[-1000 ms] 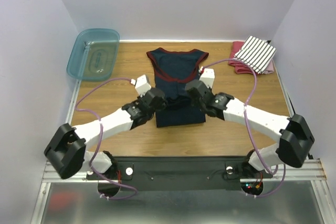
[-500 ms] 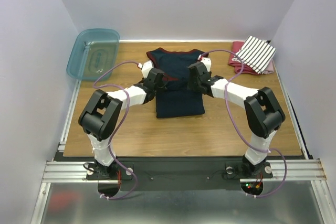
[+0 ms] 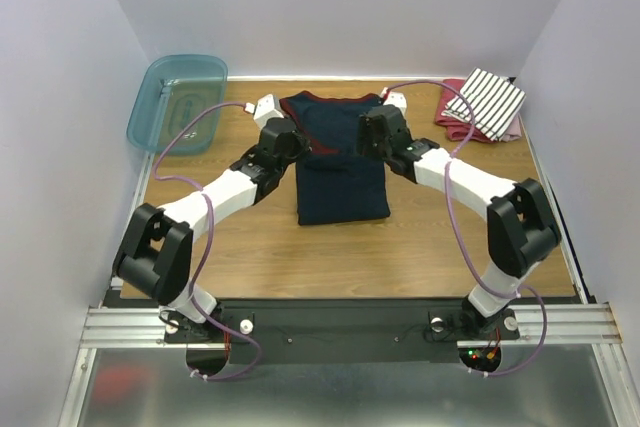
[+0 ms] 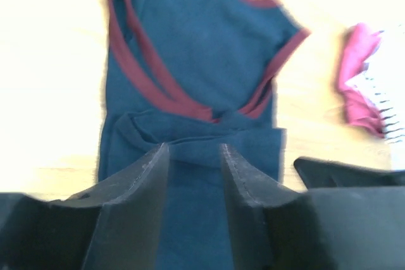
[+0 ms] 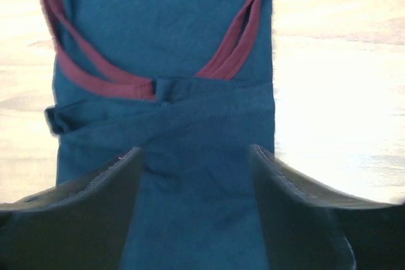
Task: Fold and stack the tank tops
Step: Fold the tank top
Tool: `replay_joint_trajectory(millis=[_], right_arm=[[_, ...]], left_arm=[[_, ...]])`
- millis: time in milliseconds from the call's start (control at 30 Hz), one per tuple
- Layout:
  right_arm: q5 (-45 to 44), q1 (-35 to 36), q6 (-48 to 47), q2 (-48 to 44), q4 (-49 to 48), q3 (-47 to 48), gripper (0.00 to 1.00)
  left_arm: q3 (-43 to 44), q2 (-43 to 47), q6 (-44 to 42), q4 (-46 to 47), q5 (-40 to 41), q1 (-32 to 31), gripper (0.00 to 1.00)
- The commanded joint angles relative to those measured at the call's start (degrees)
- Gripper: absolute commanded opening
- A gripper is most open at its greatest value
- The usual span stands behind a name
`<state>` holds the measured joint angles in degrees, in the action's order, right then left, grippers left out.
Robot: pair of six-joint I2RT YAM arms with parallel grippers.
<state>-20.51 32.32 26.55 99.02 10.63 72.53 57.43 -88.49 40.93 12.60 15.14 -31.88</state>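
Gaping with nothing between them, the jaws of the left gripper (image 4: 194,151) hung well above the navy tank top (image 3: 340,172). Its two dark fingers (image 4: 136,194) framed a fold line where a band of navy cloth lay across the red-trimmed straps. The right gripper (image 5: 195,151) was likewise parted and empty, poised over the same fold from the other side. In the overhead view both grippers sat near the garment's shoulders, the left one at its left edge and the right one at its right edge, with the arms reaching in from the near corners. The navy top lay flat on the far half of the wooden table (image 3: 250,247), neck end toward the back wall, its lower part a neat rectangle narrower than the shoulders. The striped tank top (image 3: 487,100) lay folded in the far right corner, resting on a pink cloth (image 3: 452,125), well apart from the navy one. A teal bin (image 3: 178,102) sat at the far left corner, partly beyond the table's edge.
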Motion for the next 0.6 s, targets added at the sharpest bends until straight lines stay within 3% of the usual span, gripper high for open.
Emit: replay_joint_trajectory(millis=[0,100,267,567], right_arm=[[4.7,0.2,1.1,-5.3,-1.9,-4.5,0.60],[7.0,1.3,2.6,-7.7,-1.8,-9.6,0.50],[8.0,3.3,4.7,-9.2,-2.0,-14.5,0.49],[8.4,3.5,5.9,-7.6,-2.1,-18.0,0.48]], left_arm=[[-2.7,2.7,1.3,0.1,-1.3,-0.8,0.21],[-4.4,2.3,2.8,0.1,-2.5,-4.1,0.00],[-3.8,-4.9,2.8,3.7,-7.6,-6.0,0.00],[11.0,-20.5,-1.0,4.4,-8.9,-2.1,0.00]])
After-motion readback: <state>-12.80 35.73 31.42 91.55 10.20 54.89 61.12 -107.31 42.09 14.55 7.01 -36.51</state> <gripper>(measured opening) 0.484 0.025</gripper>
